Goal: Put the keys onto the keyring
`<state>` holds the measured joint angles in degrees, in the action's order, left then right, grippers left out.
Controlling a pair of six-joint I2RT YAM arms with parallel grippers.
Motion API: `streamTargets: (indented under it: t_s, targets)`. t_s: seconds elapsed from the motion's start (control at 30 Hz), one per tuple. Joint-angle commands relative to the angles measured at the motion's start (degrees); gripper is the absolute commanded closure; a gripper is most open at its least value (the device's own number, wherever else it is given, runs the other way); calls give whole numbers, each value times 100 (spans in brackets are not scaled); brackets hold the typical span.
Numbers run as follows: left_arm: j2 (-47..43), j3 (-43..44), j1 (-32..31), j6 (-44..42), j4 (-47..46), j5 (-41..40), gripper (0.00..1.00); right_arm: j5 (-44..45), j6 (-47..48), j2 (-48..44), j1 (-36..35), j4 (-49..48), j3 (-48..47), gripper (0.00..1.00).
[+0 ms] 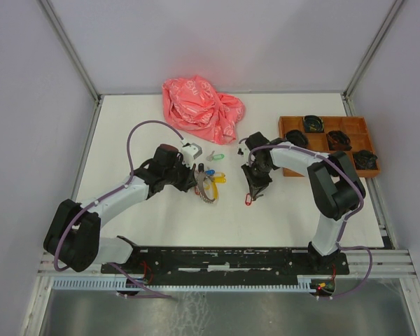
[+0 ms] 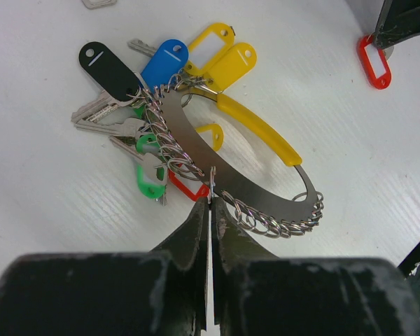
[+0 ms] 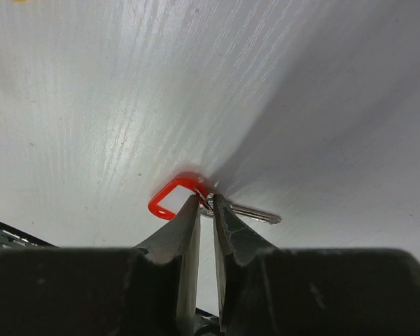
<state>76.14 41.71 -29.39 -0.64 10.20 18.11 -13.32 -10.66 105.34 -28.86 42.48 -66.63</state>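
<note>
Top view: left claw (image 1: 199, 180) and keyring (image 1: 208, 189) sit around the middle of the table (image 1: 161, 224), with the green-tag key (image 1: 211, 157) just beyond them toward the far edge. Left wrist: that claw's clamped tight on one of the small wire rings along the keyring's flat metal band. Right wrist: right claw (image 3: 206, 203) is narrow, tips straddling the red-tag key (image 3: 176, 185). Can't tell if it's actually pinched.

The right gripper (image 3: 206, 203) aims down at the white table (image 3: 91, 105), jaws a narrow slit apart, tips at the end of the red tag (image 3: 166, 191) where the silver key (image 3: 255, 213) joins; whether they pinch it is unclear. The key's blade lies right of the tag, in grey shadow
</note>
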Motion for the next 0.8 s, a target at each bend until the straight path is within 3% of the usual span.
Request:
streamTargets:
  t_s: [0.0,0.33,0.57,0.77]
  targets:
    - [-42,223,-9,38,-227,114,97,-67,-7,-243,19,-95,35,81]
    - [-45,232,-6,11,-263,114,97,-33,203,-464,18,118,-11,96]
    - [-188,179,-8,-298,-366,306,97,32,536,-954,-5,68,-29,99]
    - [-595,-66,-14,-982,-844,884,97,13,1350,-1863,-253,-362,151,99]
